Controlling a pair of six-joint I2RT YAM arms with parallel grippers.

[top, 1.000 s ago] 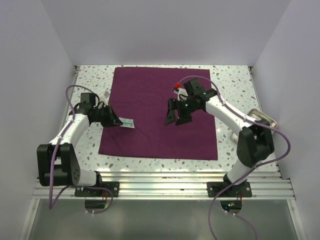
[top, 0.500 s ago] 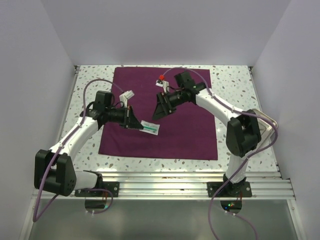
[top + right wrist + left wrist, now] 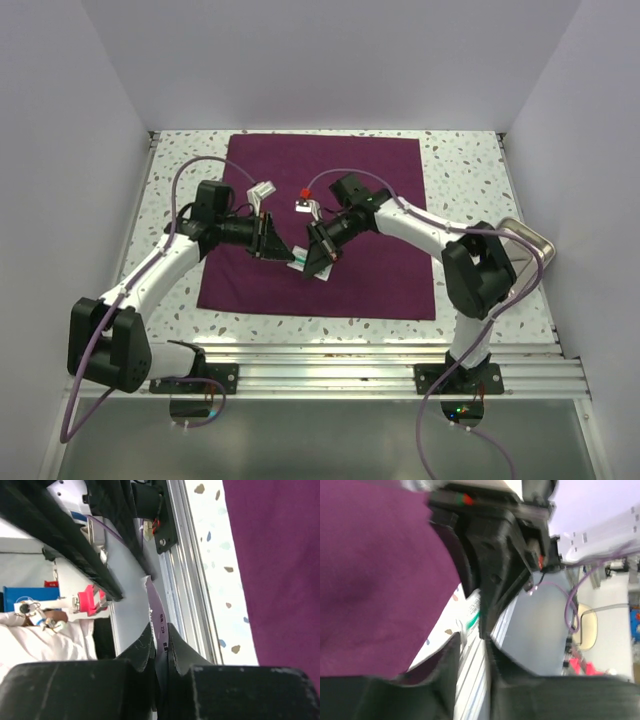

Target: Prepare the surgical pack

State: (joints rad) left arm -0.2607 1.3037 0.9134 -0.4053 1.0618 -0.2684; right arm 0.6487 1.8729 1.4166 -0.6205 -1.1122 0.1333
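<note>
The surgical pack, a dark maroon drape, lies flat across the speckled table; it also fills the left of the left wrist view. A thin white packet with green print hangs above the drape's front part, between both grippers. My right gripper is shut on it; in the right wrist view the packet stands edge-on, pinched in the right gripper. My left gripper faces it from the left. Its jaws stand a little apart, with the packet's edge just past their tips.
A shiny steel tray sits at the table's right edge behind the right arm. Speckled tabletop shows on both sides of the drape. An aluminium rail runs along the near edge.
The left gripper carried the packet to the right over the drape. The right gripper swung left and down to meet it and shut on the packet. The left jaws have parted slightly.
</note>
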